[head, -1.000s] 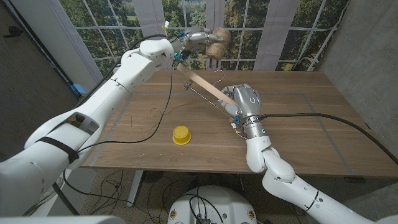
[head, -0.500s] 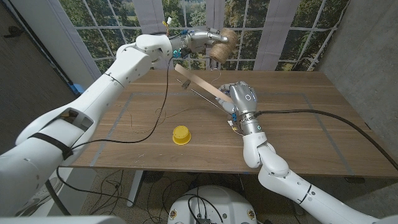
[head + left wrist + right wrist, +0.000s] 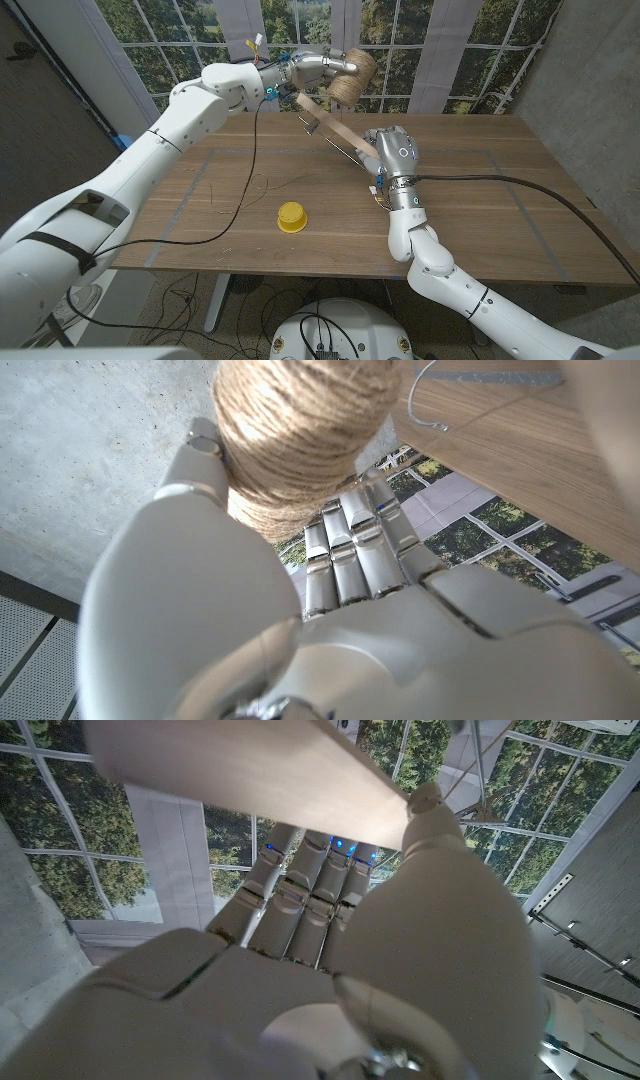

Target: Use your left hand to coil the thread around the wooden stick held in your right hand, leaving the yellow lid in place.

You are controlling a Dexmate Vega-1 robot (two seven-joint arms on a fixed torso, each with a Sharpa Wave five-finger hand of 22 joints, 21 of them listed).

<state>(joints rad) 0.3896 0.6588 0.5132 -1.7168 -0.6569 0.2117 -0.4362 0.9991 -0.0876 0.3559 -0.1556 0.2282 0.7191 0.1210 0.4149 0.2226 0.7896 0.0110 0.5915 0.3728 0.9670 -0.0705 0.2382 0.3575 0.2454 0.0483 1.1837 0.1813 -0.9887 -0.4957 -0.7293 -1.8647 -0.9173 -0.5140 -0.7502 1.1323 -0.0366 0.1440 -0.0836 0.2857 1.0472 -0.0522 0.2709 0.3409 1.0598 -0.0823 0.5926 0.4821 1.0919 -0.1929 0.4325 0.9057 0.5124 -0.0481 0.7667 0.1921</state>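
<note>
My right hand (image 3: 393, 153) grips the near end of a flat wooden stick (image 3: 334, 127) that slants up and away toward the window. In the right wrist view the stick (image 3: 250, 770) crosses the fingers (image 3: 300, 895). My left hand (image 3: 318, 68) holds a spool of brown twine (image 3: 352, 76) in the air just beyond the stick's far tip. The left wrist view shows the spool (image 3: 300, 430) held between the hand's thumb and fingers (image 3: 350, 555). A thin thread trails from the stick across the table. The yellow lid (image 3: 291, 216) sits on the table nearer the front.
A black cable (image 3: 250, 150) hangs from my left arm and loops over the wooden table (image 3: 480, 220). Another black cable (image 3: 520, 185) runs from my right wrist to the right. Windows stand behind the table.
My left hand has carried the spool slightly right and up past the stick's tip. My right hand has shifted back and tilted the stick steeper. The lid has stayed put.
</note>
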